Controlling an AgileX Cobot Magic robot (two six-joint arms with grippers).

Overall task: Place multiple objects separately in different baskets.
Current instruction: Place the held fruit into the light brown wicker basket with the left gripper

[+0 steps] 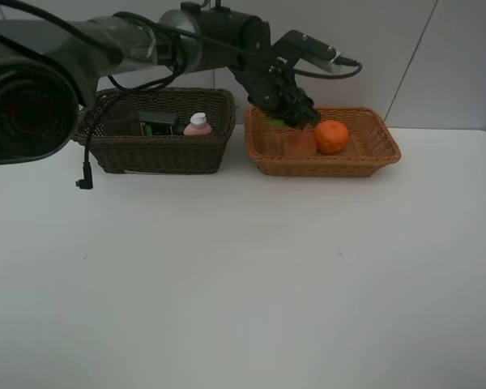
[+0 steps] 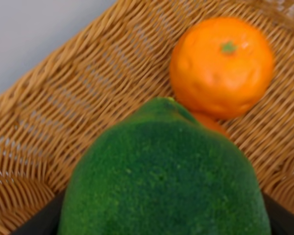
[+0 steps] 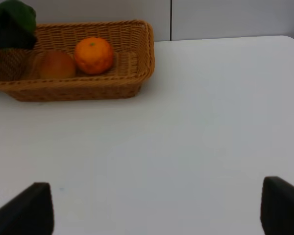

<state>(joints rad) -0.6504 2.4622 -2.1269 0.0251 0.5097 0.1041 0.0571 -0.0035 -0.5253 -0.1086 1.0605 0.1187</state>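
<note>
Left hand [image 1: 296, 113] is gripping the lime [image 2: 161, 181] over the tan basket [image 1: 373, 154], joining orange [image 1: 331, 136] and peach [image 3: 56, 64] as fruit; right hand [image 3: 152, 208] is idling spread apart above the desk [image 1: 243, 284].

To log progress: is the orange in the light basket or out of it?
In. The orange lies inside the light basket, beside the peach.

Speckled dark-green lime [image 2: 161, 181] fills the left gripper [image 1: 296, 116]; beyond it, a bright orange [image 2: 221, 66] with green stem dot; light orange-tan woven basket [image 2: 63, 122] beneath; dark brown wicker basket [image 1: 158, 154]; pink white-capped bottle [image 1: 198, 124]; white table [image 1: 243, 284].
</note>
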